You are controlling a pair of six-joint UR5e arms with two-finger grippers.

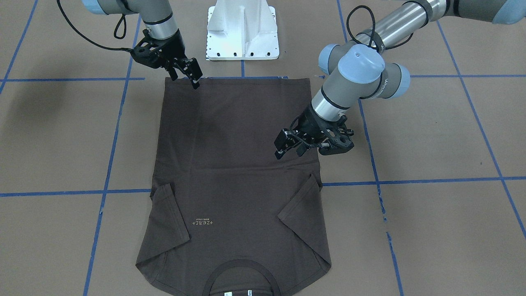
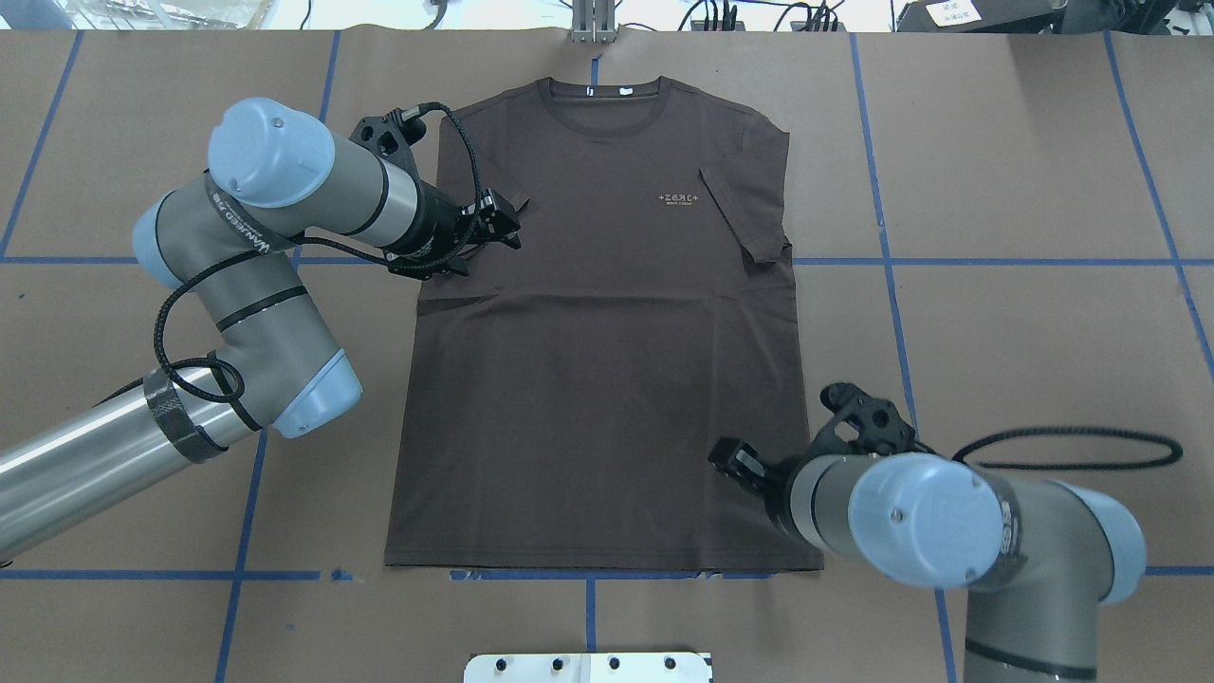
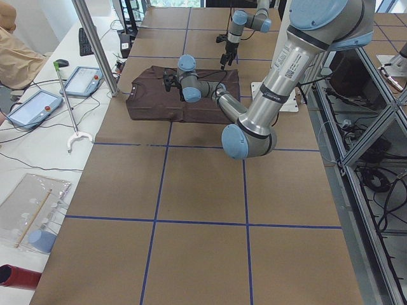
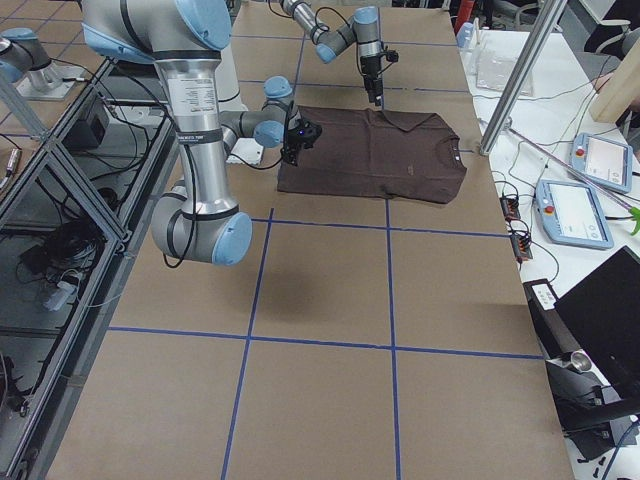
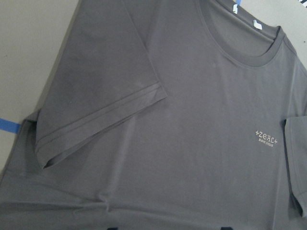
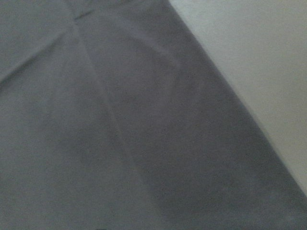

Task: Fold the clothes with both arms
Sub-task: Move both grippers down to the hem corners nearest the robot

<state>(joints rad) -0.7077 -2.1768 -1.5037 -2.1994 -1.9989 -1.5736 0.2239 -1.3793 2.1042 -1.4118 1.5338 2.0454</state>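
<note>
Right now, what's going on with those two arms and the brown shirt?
A dark brown T-shirt lies flat, front up, on the table, with both sleeves already folded in over the chest. The left pincer hovers over the shirt's side just below one sleeve. The right pincer is at a hem corner. Both look open, holding no fabric.

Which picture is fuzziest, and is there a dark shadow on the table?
Right wrist view: fuzziest, the soft dark brown T-shirt looks blurred and grainy. Left wrist view: sharp, small pale logo text readable. Front-facing view: a shadow darkens the brown paper table at that view's left.
</note>
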